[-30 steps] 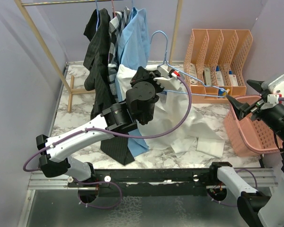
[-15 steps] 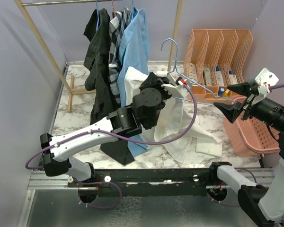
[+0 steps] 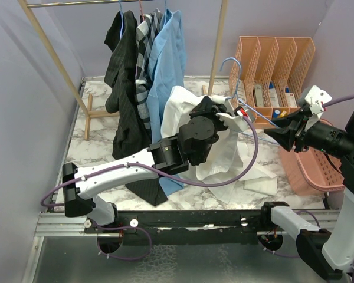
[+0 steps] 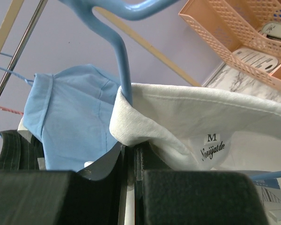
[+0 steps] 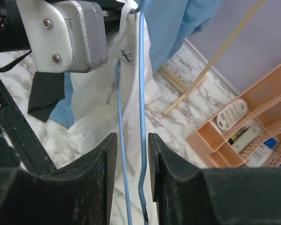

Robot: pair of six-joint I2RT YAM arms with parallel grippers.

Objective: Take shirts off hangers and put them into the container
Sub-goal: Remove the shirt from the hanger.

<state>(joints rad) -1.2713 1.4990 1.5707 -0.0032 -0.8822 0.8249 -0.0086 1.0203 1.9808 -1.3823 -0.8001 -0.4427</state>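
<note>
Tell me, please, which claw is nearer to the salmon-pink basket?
Right. The right claw hangs just off the basket rim facing mid-table, straddling the blue hanger wires. The left claw is farther away at mid-table, clamped on the white shirt collar.

The white shirt (image 4: 201, 112) at the black left gripper (image 4: 131, 154) carries a white label (image 4: 211, 146) lettered black; the hanger (image 4: 123, 65) above it is light blue. Behind that gripper hang the light blue shirt (image 4: 70, 117), the black-and-white checked shirt (image 3: 144, 44) and the black pinstriped shirt (image 3: 127, 100). By the black right gripper (image 5: 131, 140), the basket (image 3: 304, 171) is salmon pink and the organizer (image 3: 248, 59) peach. The counter (image 3: 100, 147) is white marble veined grey.
</note>
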